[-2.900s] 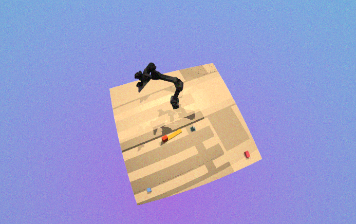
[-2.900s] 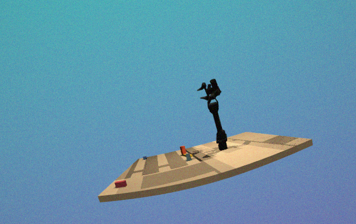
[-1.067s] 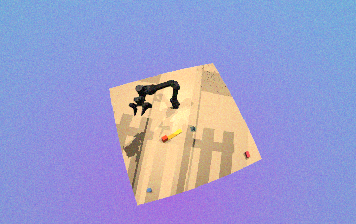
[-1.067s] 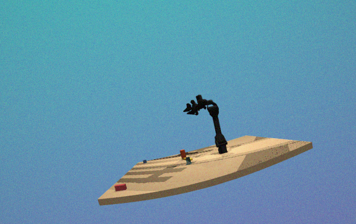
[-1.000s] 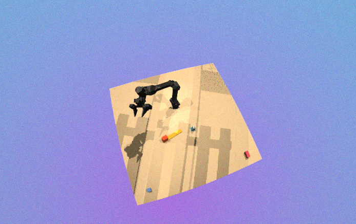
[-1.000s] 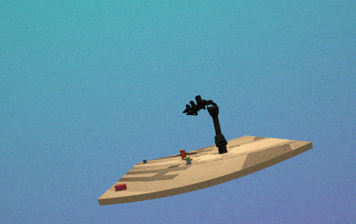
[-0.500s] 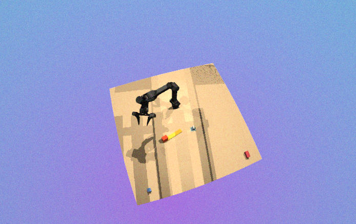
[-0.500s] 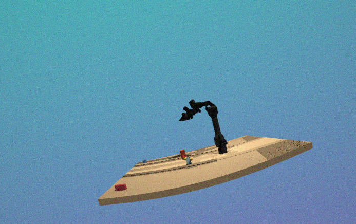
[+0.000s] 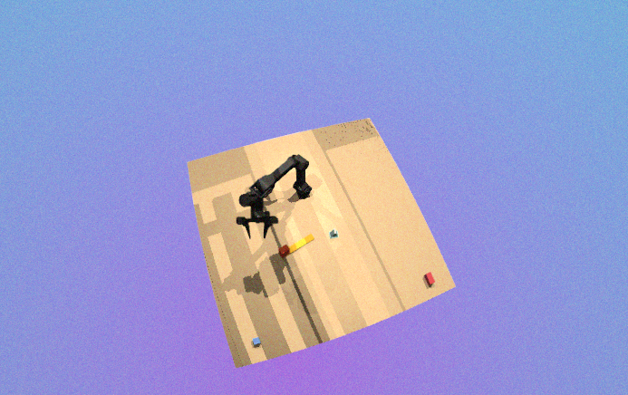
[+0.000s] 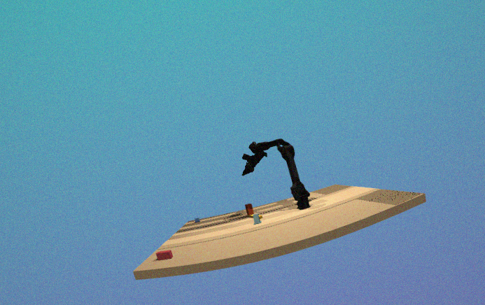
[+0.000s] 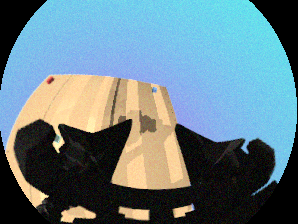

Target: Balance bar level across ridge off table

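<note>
On the surface (image 9: 374,196) (image 10: 274,242) (image 11: 75,105) there are one yellow-and-orange bar (image 9: 301,244) with one dark red block (image 9: 284,250) (image 10: 249,209) at its end, one pale blue-grey ridge (image 9: 333,234) (image 10: 256,219), one small blue cube (image 9: 256,342) (image 10: 197,220) (image 11: 154,90), one red block (image 9: 429,279) (image 10: 164,254) (image 11: 50,80) and one black arm (image 9: 276,178) (image 10: 292,166).

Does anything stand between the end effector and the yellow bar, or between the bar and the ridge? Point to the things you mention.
Nothing visible stands between the open end effector (image 9: 256,237) (image 10: 243,174) and the yellow bar (image 9: 301,244), nor between the bar and the small pale ridge (image 9: 333,234) (image 10: 257,219).
</note>
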